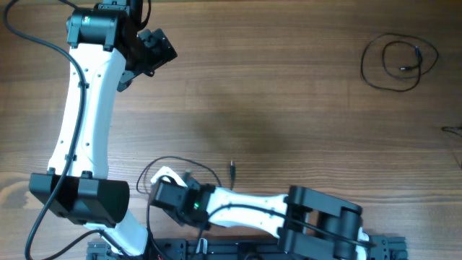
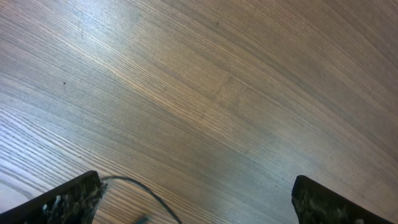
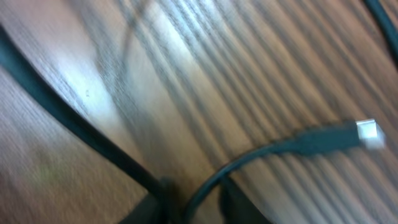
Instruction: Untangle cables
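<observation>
Cable [image 3: 273, 148] seemingly passes between right pincer [image 3: 189, 208] fingertips

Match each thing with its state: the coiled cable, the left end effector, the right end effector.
Things:
1. coiled cable
2. left end effector
3. right end effector

States:
A. wide open, gripping nothing
B. astride a second cable
C. lying loose, nothing touching it

Pairs: 1-C, 2-A, 3-B
</observation>
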Robot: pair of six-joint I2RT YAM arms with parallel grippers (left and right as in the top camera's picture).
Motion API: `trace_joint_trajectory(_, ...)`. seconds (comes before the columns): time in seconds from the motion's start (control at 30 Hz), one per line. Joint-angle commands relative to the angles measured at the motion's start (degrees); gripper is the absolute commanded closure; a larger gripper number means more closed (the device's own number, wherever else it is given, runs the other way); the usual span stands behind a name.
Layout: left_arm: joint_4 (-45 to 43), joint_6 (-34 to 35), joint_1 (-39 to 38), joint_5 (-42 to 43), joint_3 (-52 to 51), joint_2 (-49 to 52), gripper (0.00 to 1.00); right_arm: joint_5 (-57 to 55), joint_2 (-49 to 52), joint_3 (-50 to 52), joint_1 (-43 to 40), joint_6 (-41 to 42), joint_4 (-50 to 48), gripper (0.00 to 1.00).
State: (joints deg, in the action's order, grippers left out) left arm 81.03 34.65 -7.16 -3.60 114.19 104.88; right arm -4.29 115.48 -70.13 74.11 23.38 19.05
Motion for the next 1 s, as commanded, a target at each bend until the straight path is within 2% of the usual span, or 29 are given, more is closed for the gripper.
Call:
trace_joint_trajectory(0.0,0.0,0.5,-0.1,-0.6,0.2,-0.8,0.0,5.5,4.7,-1.6,-4.5,4.6,2.0,0.86)
trace_joint_trajectory(0.07,0.0,0.5,-0.1,-0.6,0.2,-0.8,0.0,7.0,4.7,-1.6,-7.8,5.6,2.1,0.95)
trace_joint_trajectory(0.43,0.0,0.5,-0.1,-0.6,0.2,-0.8,0.0,5.2,3.3,-1.9,-30.8,6.6,2.6,0.96)
trace_joint_trajectory(0.5,0.0,0.5,-0.1,-0.6,0.2,-0.8,0.0,4.6,1.9,-3.8,-34.7,3.1,8.4,0.96)
trace_joint_trajectory(0.57,0.0,0.5,-0.1,-0.6,0.2,-0.8,0.0,-1.8,0.2,-5.9,-37.5,-2.3,15.3,0.96)
trace_joint_trajectory(0.63,0.0,0.5,-0.1,-0.6,0.2,-0.8,0.0,-6.3,-1.8,-6.7,-40.1,-4.4,20.0,0.96)
trace_joint_trajectory(0.73,0.0,0.5,-0.1,-0.6,0.2,-0.8,0.0,-5.2,-5.4,-6.7,-46.1,-5.2,27.1,0.96)
trace_joint_trajectory(0.97,0.0,0.5,-0.1,-0.6,0.2,-0.8,0.0,-6.8,-9.8,-6.7,-53.1,-5.4,32.0,0.96)
